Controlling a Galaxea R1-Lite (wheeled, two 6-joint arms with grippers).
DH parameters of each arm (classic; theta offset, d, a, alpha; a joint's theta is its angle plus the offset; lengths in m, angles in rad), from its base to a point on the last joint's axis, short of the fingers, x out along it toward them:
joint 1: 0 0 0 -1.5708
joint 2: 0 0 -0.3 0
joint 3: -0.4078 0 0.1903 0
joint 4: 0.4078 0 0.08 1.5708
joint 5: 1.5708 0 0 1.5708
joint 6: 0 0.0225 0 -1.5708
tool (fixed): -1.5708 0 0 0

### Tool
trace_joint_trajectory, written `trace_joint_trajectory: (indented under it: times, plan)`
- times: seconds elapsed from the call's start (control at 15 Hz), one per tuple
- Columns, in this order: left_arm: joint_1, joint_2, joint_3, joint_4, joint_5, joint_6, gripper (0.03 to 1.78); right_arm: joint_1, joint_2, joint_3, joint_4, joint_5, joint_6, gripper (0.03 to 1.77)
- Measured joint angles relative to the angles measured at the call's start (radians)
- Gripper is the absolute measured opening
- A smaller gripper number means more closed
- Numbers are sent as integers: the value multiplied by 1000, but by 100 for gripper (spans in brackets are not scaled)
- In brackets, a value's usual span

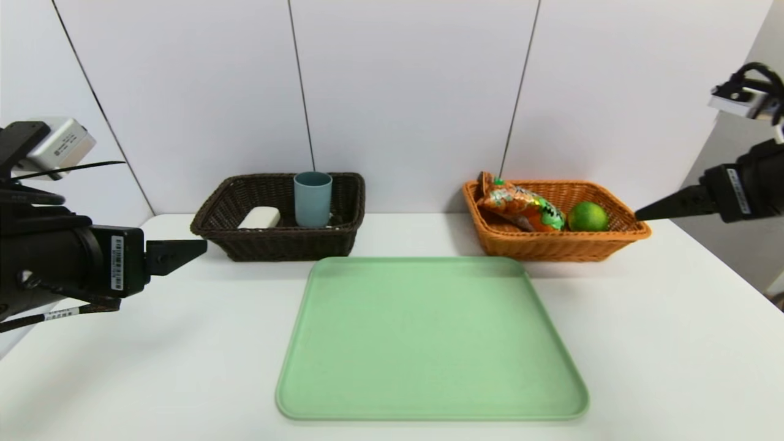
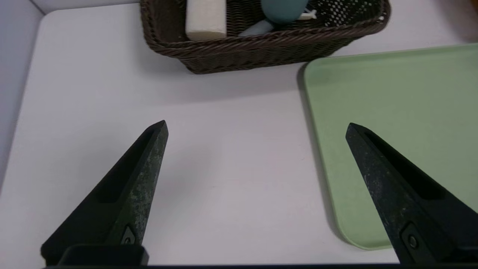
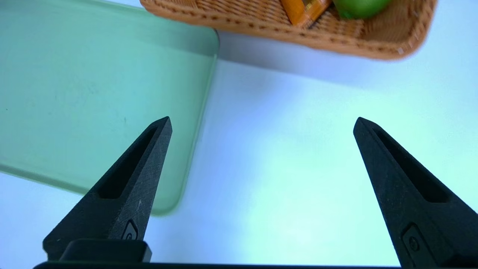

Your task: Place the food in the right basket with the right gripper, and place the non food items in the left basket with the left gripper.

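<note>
Going left to right: the left gripper [image 1: 184, 254] hangs over the left edge of the white tabletop [image 1: 661, 343], fingers spread wide with nothing between them. You can see that best in the left wrist view [image 2: 255, 127], where both fingers frame bare tabletop and a corner of the tray.

Next is the dark brown left basket [image 1: 278, 245], one of two baskets at the back by the wall. I count three things in it: one white soap-like block [image 1: 260, 217] lying flat on its left side, one blue-grey cup [image 1: 313, 198] standing upright beside it, and one blue-grey utensil with a white end [image 2: 307, 15], which only shows in the left wrist view, poking out behind the cup.

In the middle sits a single green tray [image 1: 429, 343], with nothing on it.

Then the light orange right basket [image 1: 551, 245], with two food items: one orange snack bag [image 1: 519, 207] leaning against the left wall, and one green citrus fruit [image 1: 588, 216] just beside it on the right.

Last, the right gripper [image 1: 643, 213] is up in the air just right of that basket, released and holding nothing; the right wrist view [image 3: 261, 121] shows its fingers wide apart.
</note>
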State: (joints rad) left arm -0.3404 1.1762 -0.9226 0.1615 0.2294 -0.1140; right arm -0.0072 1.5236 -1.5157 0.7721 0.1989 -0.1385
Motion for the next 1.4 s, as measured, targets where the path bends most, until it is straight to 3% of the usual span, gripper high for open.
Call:
trace_joint_trajectory:
  times: [0.2,0.53,0.93,1.4]
  plan:
    - [0,-53,33,9,79,1,169,0,-219,163,-30,-58,33,169]
    - [16,-260,164,101,174,7,169,-13,-576,414,-94,-107,108,169]
    - [151,-556,390,182,181,11,169,-17,-894,651,-156,-162,111,169]
    - [258,-789,565,188,174,65,169,-17,-1177,864,-150,-164,7,169]
